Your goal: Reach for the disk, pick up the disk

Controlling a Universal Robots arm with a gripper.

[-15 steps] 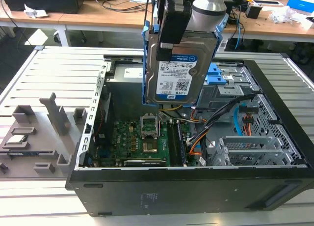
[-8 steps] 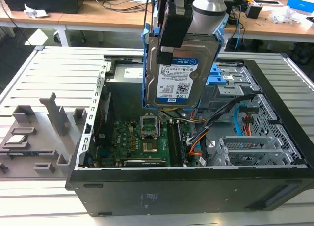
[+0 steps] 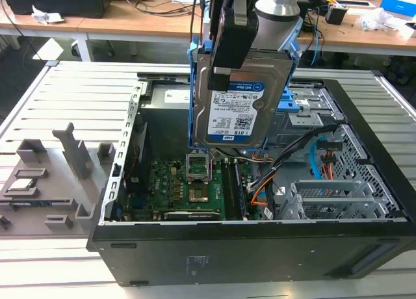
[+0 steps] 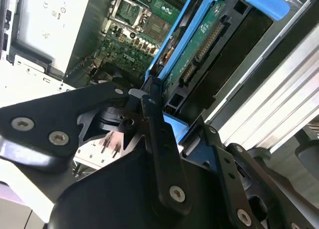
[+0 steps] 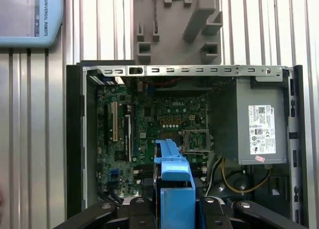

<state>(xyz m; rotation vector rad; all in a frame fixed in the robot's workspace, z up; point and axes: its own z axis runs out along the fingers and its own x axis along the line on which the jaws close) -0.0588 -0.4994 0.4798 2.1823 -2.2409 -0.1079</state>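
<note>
One disk (image 3: 237, 110) hangs in the air in the exterior view, high above the open case (image 3: 260, 201). The gripper (image 3: 227, 65) is clamped on the disk from above. The disk is nearly upright. Its white and blue label faces the camera, and a blue bracket (image 3: 193, 97) runs down its sides. Below the disk, inside the case, lies the green board (image 3: 188, 192). A grey holder (image 3: 58, 175) sits on the table (image 3: 78, 97), just beside the case on the exterior view's left.

In the second wrist view the disk (image 4: 209, 45) is seen from its edge, with its blue bracket (image 4: 172, 40) next to it. The black fingers (image 4: 159, 134) press on it. The board (image 4: 129, 35) lies far under it, inside the case.

In the first wrist view the blue bracket (image 5: 175, 184) sticks out between the black gripper (image 5: 177, 214) parts, over the case (image 5: 75, 139). The board (image 5: 144, 124) fills one side of the case, and a grey box (image 5: 259, 124) with a white sticker fills the other. The grey holder (image 5: 184, 25) lies just outside the case wall.
</note>
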